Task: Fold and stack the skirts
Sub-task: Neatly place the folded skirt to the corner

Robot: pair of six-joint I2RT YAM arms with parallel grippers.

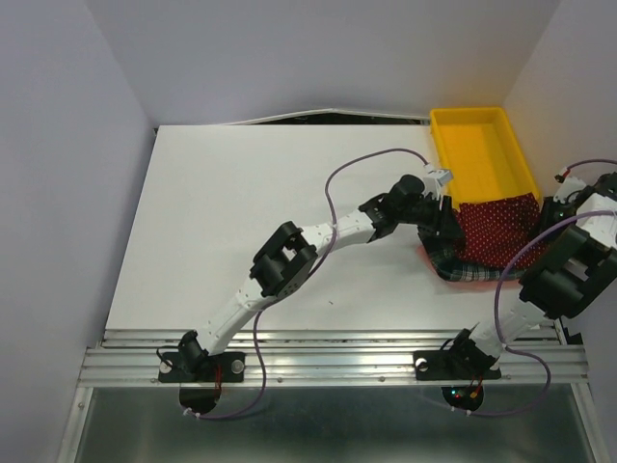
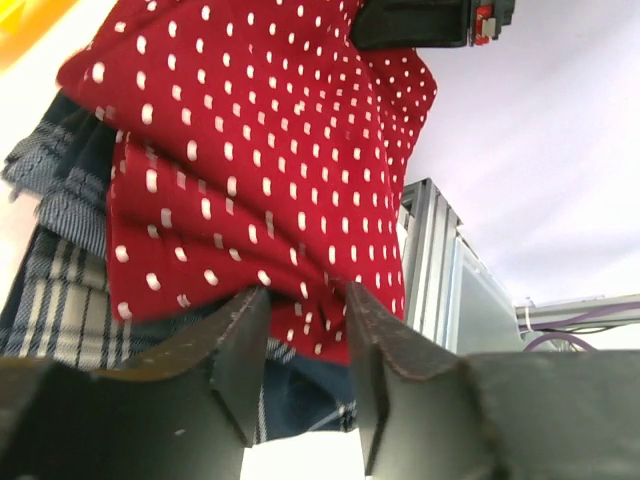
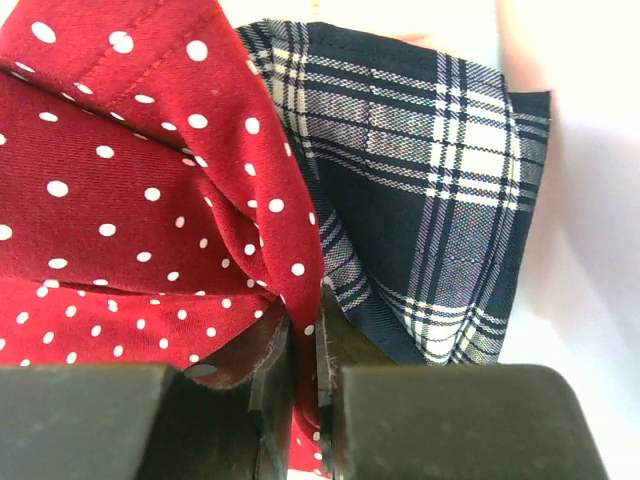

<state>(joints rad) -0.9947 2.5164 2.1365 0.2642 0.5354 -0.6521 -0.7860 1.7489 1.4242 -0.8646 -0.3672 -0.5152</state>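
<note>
- From above, the red skirt (image 1: 496, 231) lies bunched on top of the plaid skirt (image 1: 461, 271) at the right side of the table (image 1: 270, 212), just in front of the yellow tray (image 1: 439, 135); the left gripper (image 1: 442, 220) is at the red skirt's left edge and the right gripper (image 1: 551, 217) at its right edge
- From the left wrist, the jaws stand apart with a loose fold of the red skirt (image 2: 270, 150) hanging between the fingers (image 2: 235, 350), not pinched; the plaid skirt (image 2: 60, 290) shows below and to the left
- From the right wrist, the fingers are closed on an edge of the red skirt (image 3: 110, 200), with the plaid skirt (image 3: 440, 200) flat just beside it
- Both skirts look light, thin and limp, so they will likely sag and crease wherever they are unsupported, and a one-sided pull may drag the plaid one along
- A hem or corner seems the best place to hold: the stitched edge is thicker and less likely to slip than a mid-panel fold
</note>
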